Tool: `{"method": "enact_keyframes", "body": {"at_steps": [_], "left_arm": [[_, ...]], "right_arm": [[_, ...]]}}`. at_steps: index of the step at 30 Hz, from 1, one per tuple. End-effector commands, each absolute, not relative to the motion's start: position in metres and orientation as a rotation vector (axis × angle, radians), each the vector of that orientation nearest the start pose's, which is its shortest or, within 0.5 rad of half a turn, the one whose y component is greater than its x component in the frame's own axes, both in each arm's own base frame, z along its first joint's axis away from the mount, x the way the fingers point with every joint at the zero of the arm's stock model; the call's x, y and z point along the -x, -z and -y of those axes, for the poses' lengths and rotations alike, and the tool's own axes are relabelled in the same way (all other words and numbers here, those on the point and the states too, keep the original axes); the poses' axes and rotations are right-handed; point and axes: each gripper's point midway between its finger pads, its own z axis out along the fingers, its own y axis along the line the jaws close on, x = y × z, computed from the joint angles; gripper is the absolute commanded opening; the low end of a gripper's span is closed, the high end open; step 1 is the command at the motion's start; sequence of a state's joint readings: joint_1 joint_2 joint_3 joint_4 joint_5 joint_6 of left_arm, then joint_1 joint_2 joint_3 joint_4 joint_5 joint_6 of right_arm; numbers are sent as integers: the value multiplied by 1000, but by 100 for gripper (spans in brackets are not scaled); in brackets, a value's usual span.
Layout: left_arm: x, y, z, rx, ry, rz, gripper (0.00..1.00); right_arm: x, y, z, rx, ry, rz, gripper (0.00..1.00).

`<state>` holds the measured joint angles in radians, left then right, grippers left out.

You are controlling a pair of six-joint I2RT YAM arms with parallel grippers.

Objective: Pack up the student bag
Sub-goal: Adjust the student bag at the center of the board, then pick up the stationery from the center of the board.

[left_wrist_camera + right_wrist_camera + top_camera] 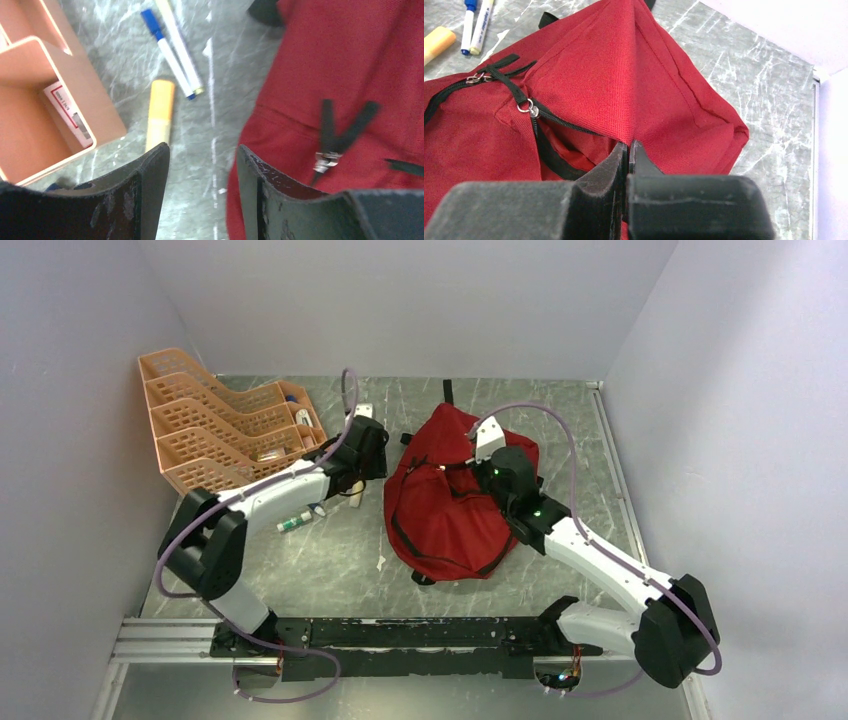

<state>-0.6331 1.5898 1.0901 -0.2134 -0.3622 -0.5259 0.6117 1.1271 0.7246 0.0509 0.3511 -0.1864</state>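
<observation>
The student bag (pixel 455 500) lies right of centre on the table (pixel 330 570). The tray rack (pixel 215 420) stands far left, with pens (pixel 171 57) between them.

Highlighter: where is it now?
In the left wrist view the highlighter lies on the table, between the rack and the bag, just below two pens.

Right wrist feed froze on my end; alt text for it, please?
The right gripper, jaws shut, pinches a raised fold of the red student bag, beside its partly open zipper. Two markers and a yellow highlighter lie top left.
</observation>
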Motion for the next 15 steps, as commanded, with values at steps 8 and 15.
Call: {"method": "enact_keyframes", "body": {"at_steps": [8,15], "left_arm": [[-379,-57,192,-86,-5,-2432,58],[-383,-30,187,-89,-10,-2497,58]], "right_arm": [[-327,-187,-158,502,-37,-1826,0],[-323,-182,-158,518,-38,-1834,0]]}}
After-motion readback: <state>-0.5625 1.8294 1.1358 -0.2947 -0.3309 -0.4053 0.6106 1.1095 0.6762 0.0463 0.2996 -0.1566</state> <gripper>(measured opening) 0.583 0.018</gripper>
